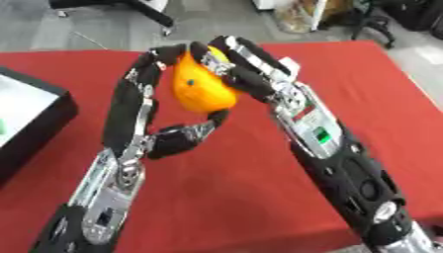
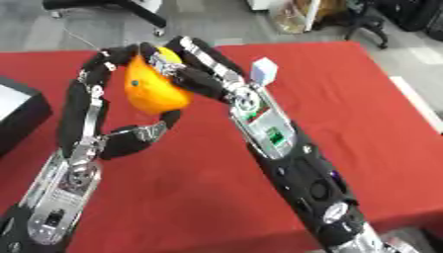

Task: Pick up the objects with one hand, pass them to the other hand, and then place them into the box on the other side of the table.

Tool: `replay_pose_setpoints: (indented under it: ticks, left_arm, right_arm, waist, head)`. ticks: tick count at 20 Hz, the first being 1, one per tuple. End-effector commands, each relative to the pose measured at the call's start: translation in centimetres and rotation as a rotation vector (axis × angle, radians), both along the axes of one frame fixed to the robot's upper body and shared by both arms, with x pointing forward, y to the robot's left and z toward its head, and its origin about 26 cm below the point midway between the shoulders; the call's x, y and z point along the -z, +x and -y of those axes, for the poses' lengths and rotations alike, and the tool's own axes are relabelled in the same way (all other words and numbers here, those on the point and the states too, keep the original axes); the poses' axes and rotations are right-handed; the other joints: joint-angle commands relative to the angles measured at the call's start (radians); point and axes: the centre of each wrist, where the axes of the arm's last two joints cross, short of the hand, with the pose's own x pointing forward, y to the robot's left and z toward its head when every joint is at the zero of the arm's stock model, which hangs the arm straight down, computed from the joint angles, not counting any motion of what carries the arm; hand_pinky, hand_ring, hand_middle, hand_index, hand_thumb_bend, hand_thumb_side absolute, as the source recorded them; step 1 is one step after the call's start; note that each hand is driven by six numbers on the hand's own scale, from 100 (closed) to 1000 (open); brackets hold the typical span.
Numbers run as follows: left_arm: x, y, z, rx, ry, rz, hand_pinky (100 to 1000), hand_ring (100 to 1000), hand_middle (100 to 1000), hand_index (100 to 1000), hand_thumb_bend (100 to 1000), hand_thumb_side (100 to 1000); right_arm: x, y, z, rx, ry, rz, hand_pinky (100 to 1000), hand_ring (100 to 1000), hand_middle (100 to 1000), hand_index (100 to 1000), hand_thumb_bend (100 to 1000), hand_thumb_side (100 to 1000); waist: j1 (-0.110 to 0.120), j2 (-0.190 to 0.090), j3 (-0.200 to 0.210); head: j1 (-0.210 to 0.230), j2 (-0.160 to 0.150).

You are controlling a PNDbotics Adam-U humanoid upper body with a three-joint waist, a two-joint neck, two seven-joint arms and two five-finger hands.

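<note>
Orange object: held above the red worktop, nearer its far edge — between both hands.
Left hand: fingers and thumb curled round it.
Right hand: fingers curled over its top.
Box: black — at the worktop's left edge.

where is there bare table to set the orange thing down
Bare red cloth lies right of the right hand, up to the table's right edge, and between the forearms near the front. The middle is crowded: both hands' fingers meet on the orange object; the left hand blocks toward the box.
</note>
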Motion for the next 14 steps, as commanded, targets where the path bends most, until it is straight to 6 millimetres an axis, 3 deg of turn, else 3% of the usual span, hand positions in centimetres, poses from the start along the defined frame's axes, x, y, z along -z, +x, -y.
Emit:
replay_pose_setpoints:
  ticks: [1,3,5,6,8,13,14]
  left_arm:
    - [-0.90,-0.16,0.82,0.030,-0.004,0.023,773,644,669,836,477,513]
    - [-0.89,-0.19,0.92,0.040,-0.005,0.022,752,614,639,814,394,521]
    - [-0.91,-0.21,0.98,0.049,-0.013,0.022,731,582,603,781,146,560]
    - [-0.95,-0.21,1.01,0.052,-0.021,0.024,717,564,583,761,100,601]
    - [-1.04,-0.21,1.04,0.055,-0.038,0.029,703,538,553,728,100,623]
    - [-1.12,-0.17,0.90,0.043,-0.066,0.047,688,501,513,685,100,594]
    - [-1.06,-0.13,0.82,0.038,-0.066,0.049,686,495,507,679,100,591]
  right_arm:
    - [-0.83,-0.05,-0.12,-0.019,-0.001,0.023,681,409,181,238,100,731]
    - [-0.80,-0.05,-0.14,-0.024,-0.003,0.021,682,410,182,239,100,733]
    - [-0.76,-0.05,-0.14,-0.029,-0.004,0.018,685,413,187,246,100,750]
    - [-0.75,-0.05,-0.16,-0.034,-0.005,0.016,688,417,196,257,100,763]
    - [-0.75,-0.05,-0.17,-0.045,-0.006,0.013,696,428,224,286,100,789]
    - [-0.77,-0.07,-0.03,-0.077,-0.006,0.011,728,477,367,449,100,978]
    - [-0.83,-0.07,0.06,-0.082,-0.006,0.015,742,507,441,538,100,1000]
  waist:
    - [0.001,-0.011,-0.002]
    - [0.001,-0.011,-0.002]
    - [0.001,-0.012,-0.003]
    - [0.001,-0.012,-0.003]
    - [0.000,-0.012,-0.003]
    - [0.001,-0.012,-0.005]
    - [0.001,-0.012,-0.005]
  head:
    - [-0.001,0.000]
    - [0.000,0.001]
    - [0.000,0.002]
    - [-0.001,0.003]
    - [-0.001,0.003]
    - [0.002,0.004]
    - [0.002,0.005]
